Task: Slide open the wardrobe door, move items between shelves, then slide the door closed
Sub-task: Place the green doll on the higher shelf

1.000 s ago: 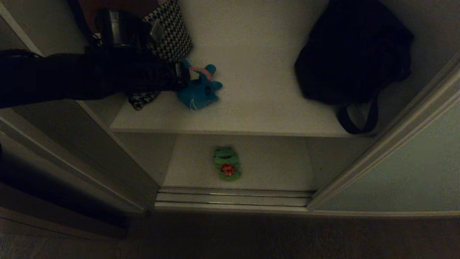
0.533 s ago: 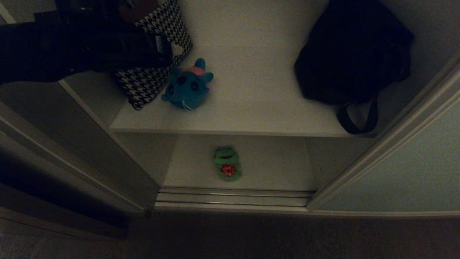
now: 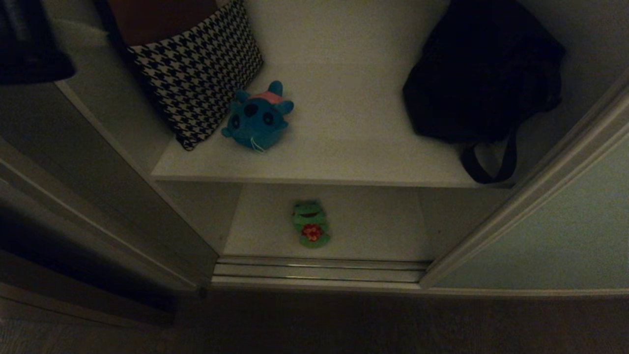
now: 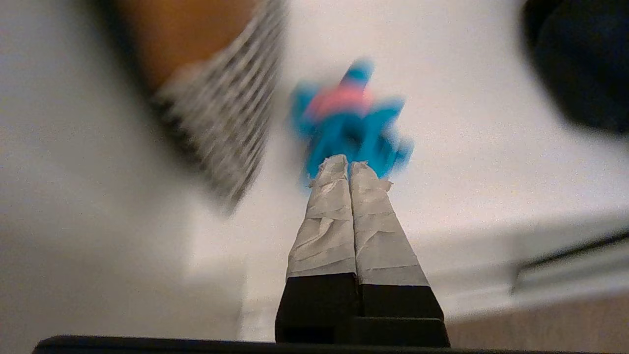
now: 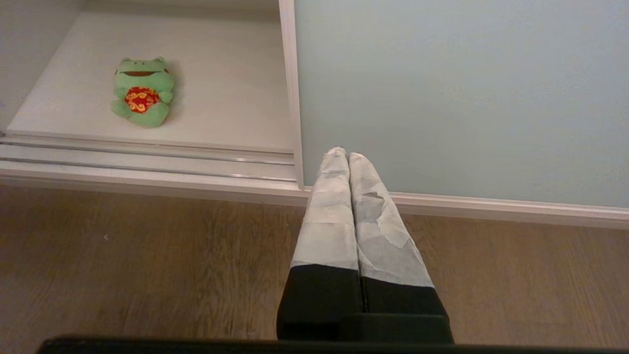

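Since the teal-blue plush (image 3: pixel 258 118) now lies free on the upper shelf (image 3: pixel 344 147), touching the houndstooth cushion (image 3: pixel 199 64), and the green plush (image 3: pixel 310 222) sits on the lower shelf (image 3: pixel 373 231), the robot should next reach for the sliding door (image 3: pixel 550 236) without brushing either toy. A second earlier the left gripper (image 4: pixel 348 164) was at the teal toy; it has since pulled away, pressed together and empty. The right gripper (image 5: pixel 346 156) hangs closed and empty over the floor.

Houndstooth cushion (image 3: pixel 196 73) leaned tilted against wardrobe's inner side wall, ahead of left jaws, off to one side. Big black strapped bag (image 3: pixel 484 73) slumped at far side from cushion, strap loop (image 3: pixel 486 164) hanging forward. Wooden floor (image 5: pixel 147 265) lay beneath right jaws.
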`<state>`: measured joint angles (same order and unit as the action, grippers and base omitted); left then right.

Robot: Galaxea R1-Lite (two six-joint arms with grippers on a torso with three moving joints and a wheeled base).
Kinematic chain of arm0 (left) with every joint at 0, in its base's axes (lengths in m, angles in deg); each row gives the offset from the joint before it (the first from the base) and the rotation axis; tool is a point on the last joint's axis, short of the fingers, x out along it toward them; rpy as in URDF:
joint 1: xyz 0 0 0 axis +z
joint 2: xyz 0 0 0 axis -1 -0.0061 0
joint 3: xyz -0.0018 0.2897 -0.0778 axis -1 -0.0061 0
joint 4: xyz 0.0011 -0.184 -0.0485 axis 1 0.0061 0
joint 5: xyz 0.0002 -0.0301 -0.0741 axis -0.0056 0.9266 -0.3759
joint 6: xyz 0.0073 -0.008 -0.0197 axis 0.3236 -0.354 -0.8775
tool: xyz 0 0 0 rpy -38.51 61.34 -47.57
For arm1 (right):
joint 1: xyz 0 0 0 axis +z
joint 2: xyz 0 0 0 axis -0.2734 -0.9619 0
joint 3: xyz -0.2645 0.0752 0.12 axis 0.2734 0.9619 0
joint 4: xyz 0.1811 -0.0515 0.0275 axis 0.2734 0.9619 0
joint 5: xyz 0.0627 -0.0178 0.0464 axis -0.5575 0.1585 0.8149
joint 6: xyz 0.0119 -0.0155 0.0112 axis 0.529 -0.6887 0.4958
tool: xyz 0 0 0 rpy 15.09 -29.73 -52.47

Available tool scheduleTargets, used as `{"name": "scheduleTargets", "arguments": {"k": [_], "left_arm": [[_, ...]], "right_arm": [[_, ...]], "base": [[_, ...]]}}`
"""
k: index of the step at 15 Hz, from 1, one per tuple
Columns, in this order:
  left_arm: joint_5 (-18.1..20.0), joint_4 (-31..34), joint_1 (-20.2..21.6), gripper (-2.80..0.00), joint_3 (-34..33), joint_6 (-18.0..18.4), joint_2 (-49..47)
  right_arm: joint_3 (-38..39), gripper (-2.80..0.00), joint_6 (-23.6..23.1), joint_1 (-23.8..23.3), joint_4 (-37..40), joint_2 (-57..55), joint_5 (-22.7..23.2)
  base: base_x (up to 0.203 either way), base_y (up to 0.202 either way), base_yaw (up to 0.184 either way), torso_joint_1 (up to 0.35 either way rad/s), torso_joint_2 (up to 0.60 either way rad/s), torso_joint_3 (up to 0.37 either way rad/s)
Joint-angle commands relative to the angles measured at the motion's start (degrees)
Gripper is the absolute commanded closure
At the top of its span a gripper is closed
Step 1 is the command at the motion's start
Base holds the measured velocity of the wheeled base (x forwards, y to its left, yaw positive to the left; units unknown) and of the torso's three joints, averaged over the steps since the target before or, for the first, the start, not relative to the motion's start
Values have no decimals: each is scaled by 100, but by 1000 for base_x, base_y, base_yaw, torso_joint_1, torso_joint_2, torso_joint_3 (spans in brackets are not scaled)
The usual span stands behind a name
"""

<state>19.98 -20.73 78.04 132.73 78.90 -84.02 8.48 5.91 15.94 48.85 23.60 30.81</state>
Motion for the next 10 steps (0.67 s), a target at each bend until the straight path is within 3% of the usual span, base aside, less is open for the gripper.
{"name": "scheduleTargets", "arguments": {"k": [1, 6, 8, 10], "left_arm": [[0, 188, 274, 0, -1099, -8, 1810], [292, 962, 1195, 0, -4820, -215, 4974], [391, 1033, 1381, 0, -5519, -530, 5482], [420, 790, 1299, 0, -6130, -107, 6046]], "right_arm": [[2, 0, 2, 1, -2, 15, -6], [2, 0, 2, 1, -2, 15, 3], [-6, 0, 2, 1, -2, 15, 1], [-6, 0, 2, 1, -2, 15, -3]], "base": [[0, 0, 0, 0, 0, 0], [0, 0, 0, 0, 0, 0], [0, 0, 0, 0, 0, 0], [0, 0, 0, 0, 0, 0]]}}
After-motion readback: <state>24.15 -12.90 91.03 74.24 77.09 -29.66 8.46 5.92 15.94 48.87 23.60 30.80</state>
